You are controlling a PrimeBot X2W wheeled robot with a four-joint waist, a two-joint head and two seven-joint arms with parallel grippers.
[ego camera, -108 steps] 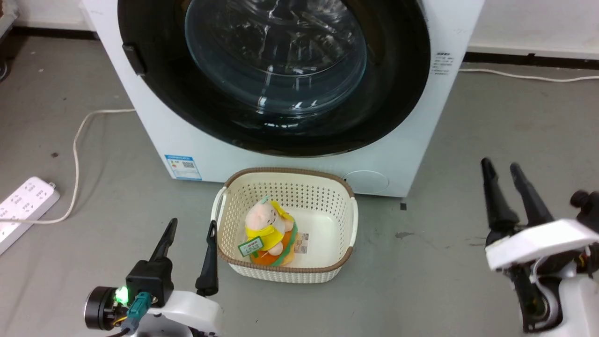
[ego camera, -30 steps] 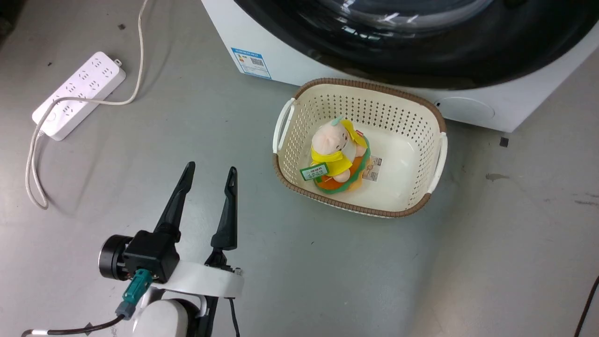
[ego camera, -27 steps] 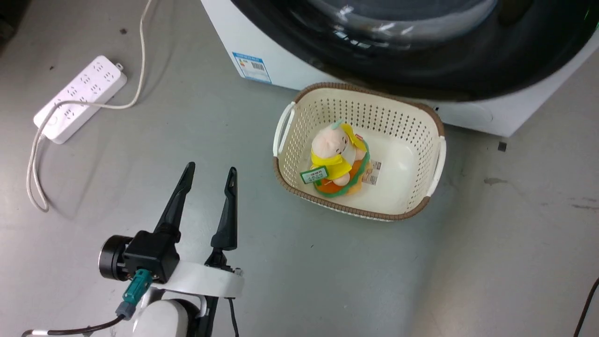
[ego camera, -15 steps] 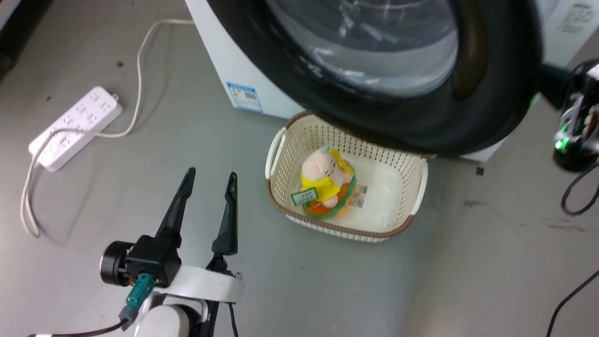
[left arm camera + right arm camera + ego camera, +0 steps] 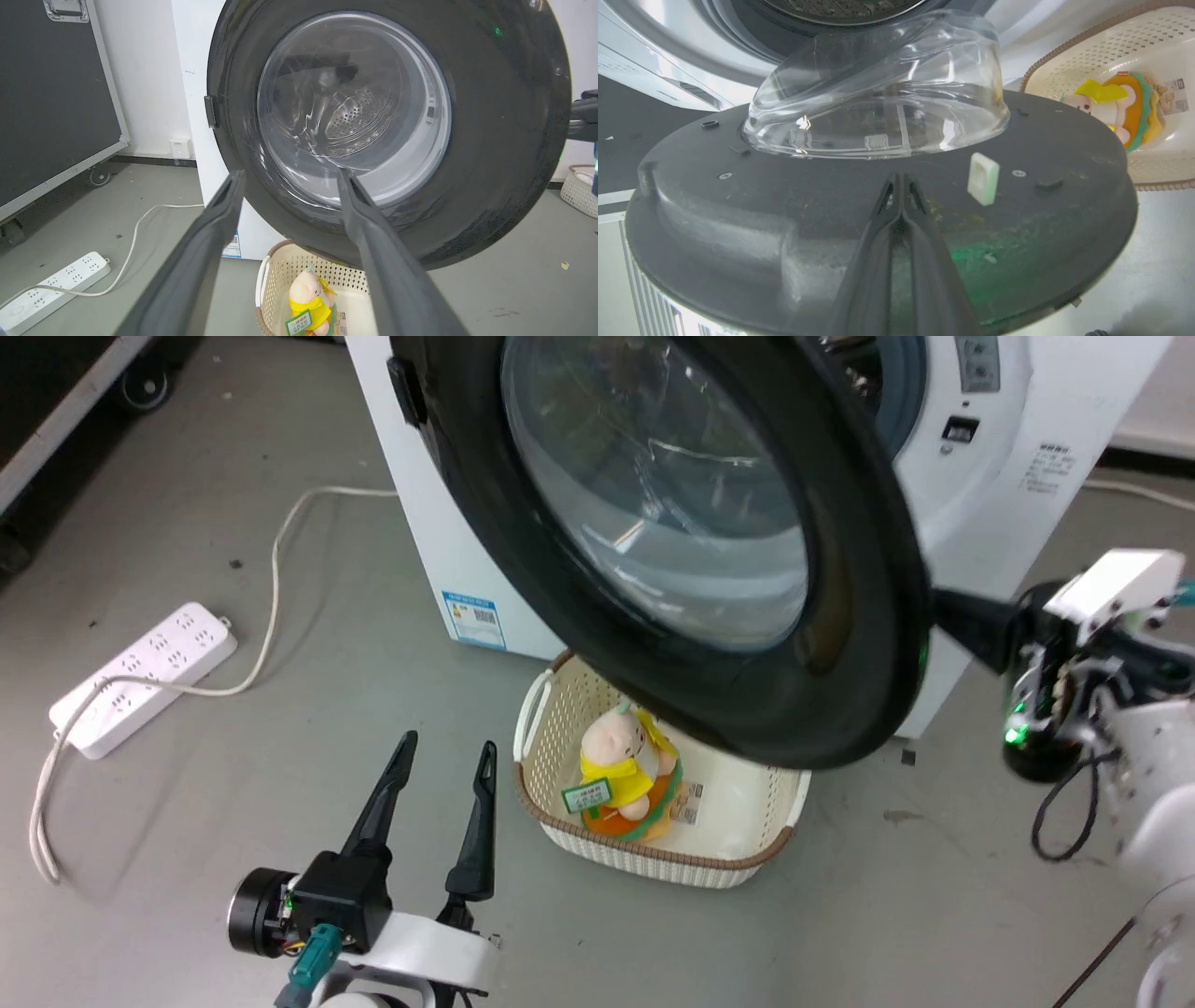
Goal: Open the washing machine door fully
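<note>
The washing machine door point(image 5: 653, 551) stands part-open. It is hinged on the robot's left side of the washing machine point(image 5: 990, 476), and its free edge hangs out over the basket point(image 5: 653, 870) holding a plush toy point(image 5: 618, 773). Behind that free edge sits the right tool point(image 5: 900, 179) — fingers closed together, gripping nothing, tips against the door's inner face. The door lies to its left, so a push that way should widen the swing. The left tool point(image 5: 448, 740) — spread open — hangs well apart, facing the outer glass.
</note>
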